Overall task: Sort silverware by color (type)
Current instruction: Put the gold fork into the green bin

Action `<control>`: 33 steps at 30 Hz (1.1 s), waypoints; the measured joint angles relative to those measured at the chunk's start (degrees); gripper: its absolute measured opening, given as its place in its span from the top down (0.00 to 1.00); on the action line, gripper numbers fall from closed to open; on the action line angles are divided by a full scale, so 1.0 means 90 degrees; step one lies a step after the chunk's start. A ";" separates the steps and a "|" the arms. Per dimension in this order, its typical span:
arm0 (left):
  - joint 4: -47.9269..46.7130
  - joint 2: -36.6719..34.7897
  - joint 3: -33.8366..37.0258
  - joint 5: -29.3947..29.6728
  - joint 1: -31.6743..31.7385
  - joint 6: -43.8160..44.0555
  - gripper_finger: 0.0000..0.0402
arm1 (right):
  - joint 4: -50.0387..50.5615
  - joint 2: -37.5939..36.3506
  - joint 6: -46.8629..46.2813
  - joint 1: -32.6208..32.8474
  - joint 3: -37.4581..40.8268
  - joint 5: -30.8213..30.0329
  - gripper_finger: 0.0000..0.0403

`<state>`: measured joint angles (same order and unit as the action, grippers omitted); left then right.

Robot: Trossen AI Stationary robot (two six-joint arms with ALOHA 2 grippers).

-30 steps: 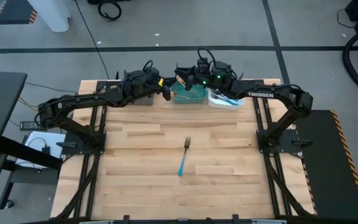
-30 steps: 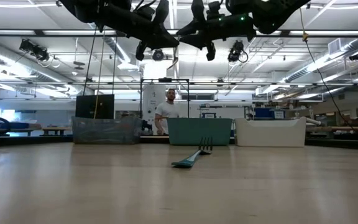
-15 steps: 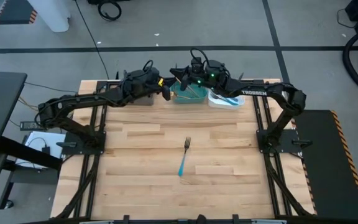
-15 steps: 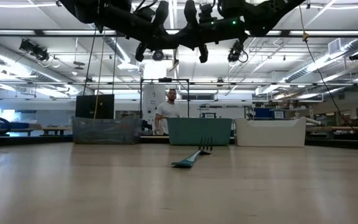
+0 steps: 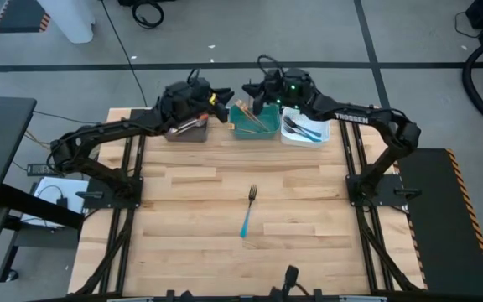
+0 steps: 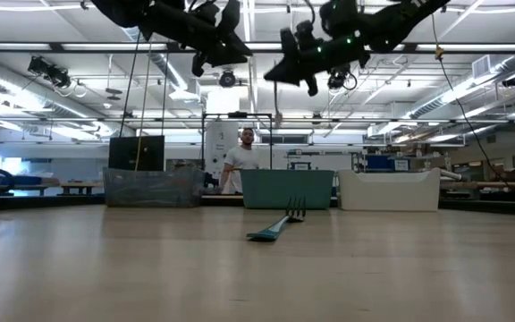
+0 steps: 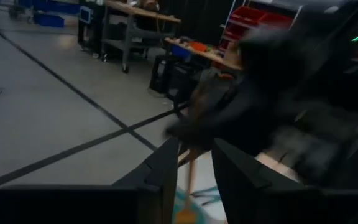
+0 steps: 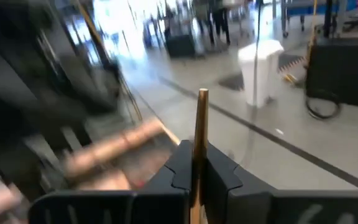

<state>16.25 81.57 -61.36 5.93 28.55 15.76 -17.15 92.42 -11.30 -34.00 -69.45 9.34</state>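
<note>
One blue fork (image 5: 247, 213) on bare table (image 5: 183, 218)

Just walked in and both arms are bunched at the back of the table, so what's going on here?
The robot is sorting forks and sticks into three bins along the table's far edge. The right gripper, above the teal middle bin, is shut on a slim wooden stick. The left gripper hovers between the dark left bin and the teal one. The white bin holds blue-handled forks. One blue-handled fork lies mid-table.

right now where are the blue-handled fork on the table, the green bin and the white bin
blue-handled fork (image 5: 247, 214), high view, mid-handle
green bin (image 5: 253, 132), high view, front rim
white bin (image 6: 389, 190), low view, front wall
</note>
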 joint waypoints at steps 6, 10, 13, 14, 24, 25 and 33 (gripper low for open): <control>-0.0369 -0.0006 -0.0137 -0.0023 0.0021 -0.0137 0.71 | 0.1138 0.0146 0.2233 -0.0403 0.0010 0.0272 0.96; -0.0999 0.0014 -0.0146 -0.0170 -0.0052 -0.0460 0.71 | 0.1458 0.0265 0.3068 -0.0461 0.0014 0.0304 0.96; -0.1392 0.0024 -0.0146 -0.0198 -0.0065 -0.0533 0.71 | 0.1445 0.0460 0.3608 -0.0482 -0.0001 0.0324 0.96; -0.1458 0.0024 -0.0146 -0.0195 -0.0065 -0.0523 0.71 | 0.1443 0.0558 0.3694 -0.0486 0.0002 0.0351 0.96; -0.1881 0.0024 -0.0146 -0.0179 -0.0064 -0.0553 0.71 | 0.1736 0.1179 0.3942 -0.0269 0.0010 0.0024 0.89; -0.1979 0.0024 -0.0146 -0.0179 -0.0062 -0.0553 0.71 | 0.1747 0.1186 0.3944 -0.0246 0.0010 -0.0041 0.88; -0.2961 0.0058 -0.0146 -0.0179 -0.0125 -0.0471 0.71 | 0.1337 0.1039 0.3927 -0.0020 0.0007 -0.0909 0.80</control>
<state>-10.40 82.09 -62.67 4.32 27.43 11.52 -5.12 101.77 24.04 -34.18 -69.38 1.16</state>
